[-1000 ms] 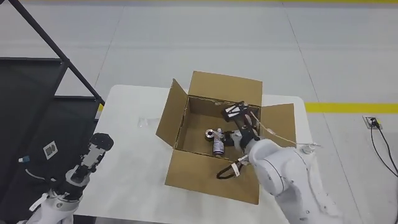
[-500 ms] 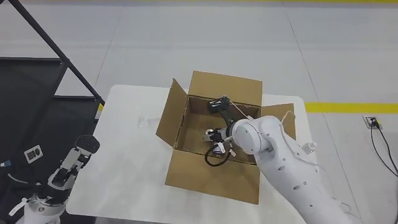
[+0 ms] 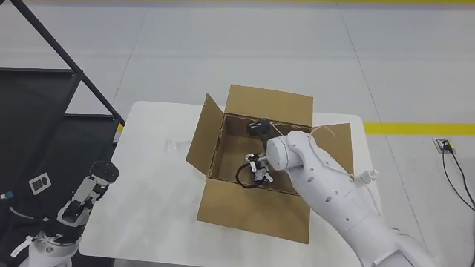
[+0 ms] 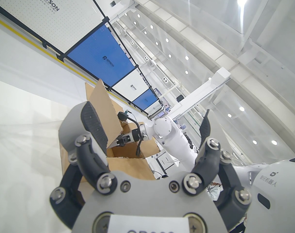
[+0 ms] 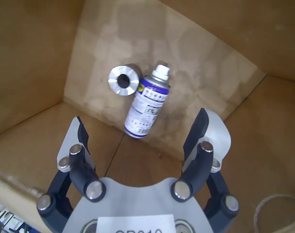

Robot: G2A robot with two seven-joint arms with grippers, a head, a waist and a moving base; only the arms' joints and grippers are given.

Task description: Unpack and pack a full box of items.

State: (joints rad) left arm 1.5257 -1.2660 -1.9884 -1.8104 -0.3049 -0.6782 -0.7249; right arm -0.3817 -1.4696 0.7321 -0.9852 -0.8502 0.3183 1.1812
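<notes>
An open cardboard box (image 3: 256, 211) stands on the white table (image 3: 156, 193). On its floor lie a blue and white spray can (image 5: 147, 103) and, touching the can's upper part, a short metal cylinder with a centre hole (image 5: 123, 80). My right gripper (image 5: 141, 117) hangs open inside the box (image 5: 28, 37), just above the can's base end, holding nothing. From above, the right arm bends into the box, with its gripper (image 3: 252, 172) near the middle. My left gripper (image 4: 147, 112) is open and empty, tilted upward. It sits off the table's near left corner (image 3: 104, 170), far from the box (image 4: 103, 107).
The box flaps stand open on all sides. A small clear scrap (image 3: 171, 146) lies on the table left of the box. A black frame rack (image 3: 44, 44) stands at the far left. A thin cable loop (image 5: 271, 209) of my right arm hangs by the box's right flap.
The right arm has swung further left and deeper into the box, over the can. The left arm drew back toward the table's near left corner, then stayed still.
</notes>
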